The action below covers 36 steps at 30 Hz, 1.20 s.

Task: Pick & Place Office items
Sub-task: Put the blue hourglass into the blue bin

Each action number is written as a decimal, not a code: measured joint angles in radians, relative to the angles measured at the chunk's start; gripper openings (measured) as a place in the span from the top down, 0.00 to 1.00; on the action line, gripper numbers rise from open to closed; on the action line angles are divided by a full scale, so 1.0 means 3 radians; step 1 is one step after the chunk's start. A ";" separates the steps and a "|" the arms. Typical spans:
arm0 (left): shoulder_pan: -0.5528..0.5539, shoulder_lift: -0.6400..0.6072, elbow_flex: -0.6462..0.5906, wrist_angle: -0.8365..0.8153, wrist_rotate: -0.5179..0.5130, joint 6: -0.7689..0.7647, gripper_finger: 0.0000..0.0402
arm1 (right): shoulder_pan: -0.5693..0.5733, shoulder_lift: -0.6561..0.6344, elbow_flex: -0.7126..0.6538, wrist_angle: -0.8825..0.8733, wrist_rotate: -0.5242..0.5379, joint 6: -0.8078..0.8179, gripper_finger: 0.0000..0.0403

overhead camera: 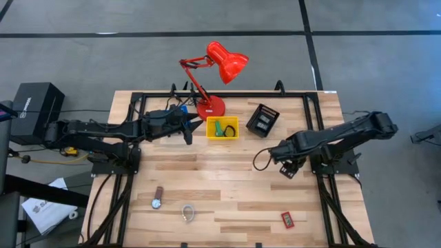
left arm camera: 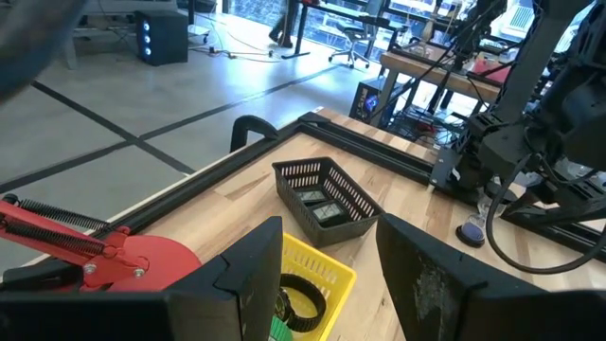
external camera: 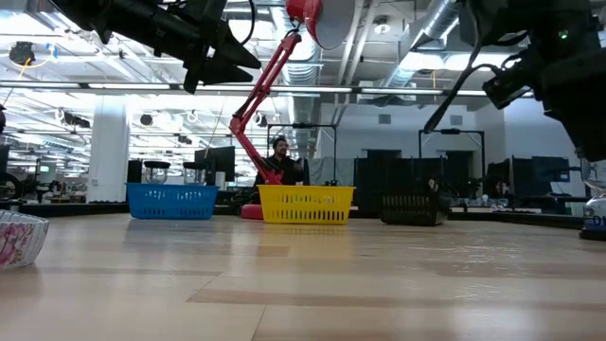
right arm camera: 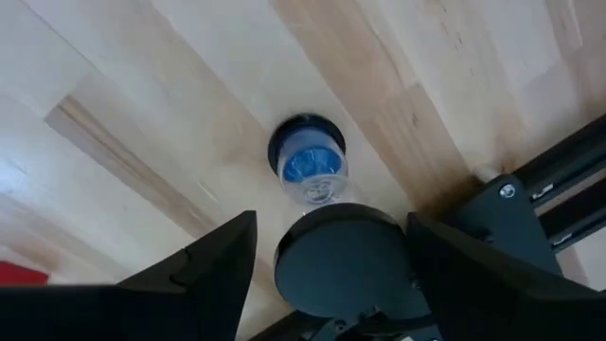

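From above, your left gripper (overhead camera: 189, 131) is hanging released beside the yellow tray (overhead camera: 222, 128), likely just emptied; three loose items, wristwatch (overhead camera: 158, 198), clear ring (overhead camera: 188, 213) and red rectangle (overhead camera: 287, 220), are waiting. Its wrist view is showing the black tray (left arm camera: 327, 198). Your right gripper (right arm camera: 331, 251) is spreading over one black-rimmed cylinder (right arm camera: 309, 163).
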 joint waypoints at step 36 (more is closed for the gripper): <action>0.0000 0.0000 0.0000 0.0028 0.0001 0.0000 0.58 | 0.0264 -0.0053 -0.0189 -0.0026 -0.0012 0.0817 0.35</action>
